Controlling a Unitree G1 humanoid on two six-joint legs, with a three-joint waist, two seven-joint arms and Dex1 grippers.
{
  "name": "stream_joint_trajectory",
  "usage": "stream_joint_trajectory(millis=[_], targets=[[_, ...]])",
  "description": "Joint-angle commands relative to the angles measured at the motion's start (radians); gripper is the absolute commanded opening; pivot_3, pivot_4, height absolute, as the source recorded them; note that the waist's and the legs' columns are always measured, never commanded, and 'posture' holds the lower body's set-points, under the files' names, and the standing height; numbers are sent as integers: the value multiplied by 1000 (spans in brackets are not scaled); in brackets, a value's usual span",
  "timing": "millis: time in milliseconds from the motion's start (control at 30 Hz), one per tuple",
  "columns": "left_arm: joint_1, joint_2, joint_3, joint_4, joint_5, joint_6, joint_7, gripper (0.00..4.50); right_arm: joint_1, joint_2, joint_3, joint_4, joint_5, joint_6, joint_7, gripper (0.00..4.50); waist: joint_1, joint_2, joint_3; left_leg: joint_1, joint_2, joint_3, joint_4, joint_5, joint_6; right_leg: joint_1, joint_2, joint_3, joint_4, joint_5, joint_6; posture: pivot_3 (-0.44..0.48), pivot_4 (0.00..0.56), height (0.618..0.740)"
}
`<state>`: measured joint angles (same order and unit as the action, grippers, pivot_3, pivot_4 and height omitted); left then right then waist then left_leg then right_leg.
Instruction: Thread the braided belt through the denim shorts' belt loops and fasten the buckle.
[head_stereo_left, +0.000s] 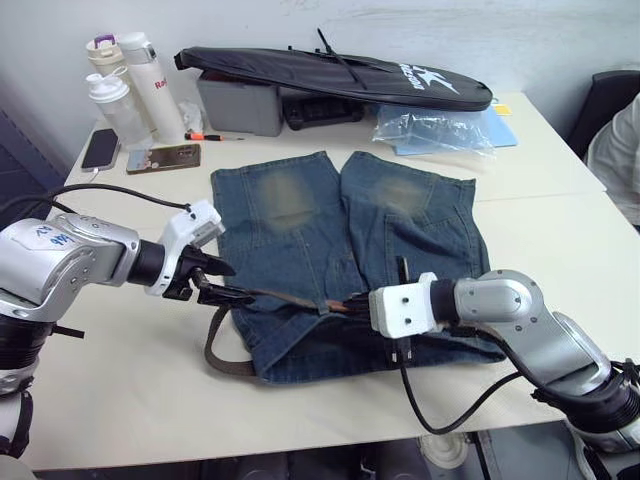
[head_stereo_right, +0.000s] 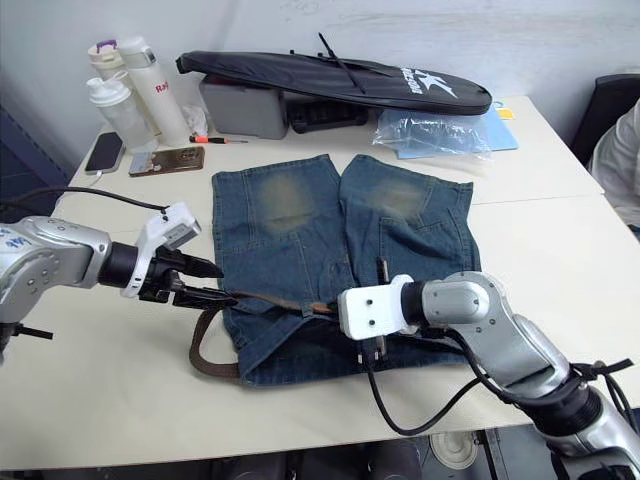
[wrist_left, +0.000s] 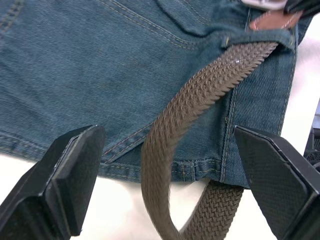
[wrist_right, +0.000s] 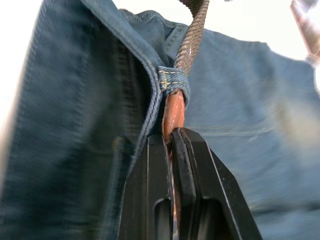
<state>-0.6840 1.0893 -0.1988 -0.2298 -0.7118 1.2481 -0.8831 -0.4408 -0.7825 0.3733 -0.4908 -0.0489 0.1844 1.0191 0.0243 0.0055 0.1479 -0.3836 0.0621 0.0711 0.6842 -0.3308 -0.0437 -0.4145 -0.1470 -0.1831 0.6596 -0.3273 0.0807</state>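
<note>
Here the right end effector pinches the braided belt tip.

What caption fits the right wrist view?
Right claw shut on the braided belt's tan tip, drawn through a belt loop on the denim shorts.

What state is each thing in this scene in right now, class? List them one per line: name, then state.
denim shorts: spread flat on the table, waistband toward the robot.
braided belt: tan tip passed through a belt loop, rest looping off the shorts' edge.
right gripper: fingers shut on the belt's tan tip.
left gripper: fingers open, either side of the belt.
black bag: lying closed at the table's far side.
</note>
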Motion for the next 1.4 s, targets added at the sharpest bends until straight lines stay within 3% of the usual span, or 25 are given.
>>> stream_joint_trajectory(millis=[33, 267, 467, 567, 733, 767, 833, 967, 1167, 1400], targets=[[-27, -15, 2, -8, 31, -16, -18, 4500, -12, 2, -1, 11, -43, -142, -6, 61, 0, 0, 0, 0, 0, 0, 0, 1, 0, 0, 0, 0, 1, 0, 0, 0, 150, 642], [-26, -41, -5, 1, 62, -27, -38, 4500, 9, -21, -35, -5, 20, -74, 58, 61, 0, 0, 0, 0, 0, 0, 4, 1, 0, 0, 0, 1, 2, 0, 0, 0, 150, 642], [-78, -177, 6, 217, 144, -78, 32, 4500, 22, -38, -38, -22, 14, -40, 71, 61, 3, 0, 0, -1, 0, -1, 9, 2, 1, 2, 0, 1, 5, 1, -1, 0, 150, 642], [-105, -254, -26, 268, 198, -131, 51, 3636, 34, -40, -39, -29, 8, -37, 69, 0, 2, 0, -1, -1, 0, -1, 10, 2, 2, 2, 0, 1, 5, 2, -1, 0, 150, 642], [-158, -357, -118, 309, 270, -210, -2, 1306, 58, -45, -46, -54, -3, -17, 63, 0, 3, 0, -1, -3, 0, -1, 11, 2, 2, 2, -1, 0, 5, 3, -1, 0, 150, 642], [-171, -371, -128, 321, 276, -221, -21, 665, 62, -46, -48, -59, -5, -10, 61, 0, 2, 0, -1, -4, 0, 0, 11, 2, 2, 1, -1, 0, 5, 3, 0, 0, 150, 642], [-186, -378, -165, 335, 297, -251, -72, 27, 72, -49, -54, -70, -9, 2, 58, 0, 2, 0, -1, -3, 0, 0, 11, 2, 2, 1, -1, 0, 5, 3, 0, 0, 150, 642], [-166, -365, -353, 365, 401, -396, -261, 27, 89, -51, -63, -94, -21, 24, 45, 0, 0, 2, -2, -2, 0, 1, 12, 2, 2, 1, -1, 1, 4, 3, 0, 0, 150, 642], [-143, -423, -524, 525, 607, -644, -342, 27, 105, -65, -75, -120, -51, 42, 23, 0, 4, 1, -6, -2, 1, 0, 13, 2, 2, 2, 0, 0, 5, 3, -1, 0, 150, 642], [-163, -485, -560, 736, 793, -900, -358, 27, 148, -148, -185, -115, -72, 11, 7, 0, 29, 7, -15, -1, -1, 1, 16, -1, 6, 7, -3, 2, 2, 3, 0, 0, 150, 642]])
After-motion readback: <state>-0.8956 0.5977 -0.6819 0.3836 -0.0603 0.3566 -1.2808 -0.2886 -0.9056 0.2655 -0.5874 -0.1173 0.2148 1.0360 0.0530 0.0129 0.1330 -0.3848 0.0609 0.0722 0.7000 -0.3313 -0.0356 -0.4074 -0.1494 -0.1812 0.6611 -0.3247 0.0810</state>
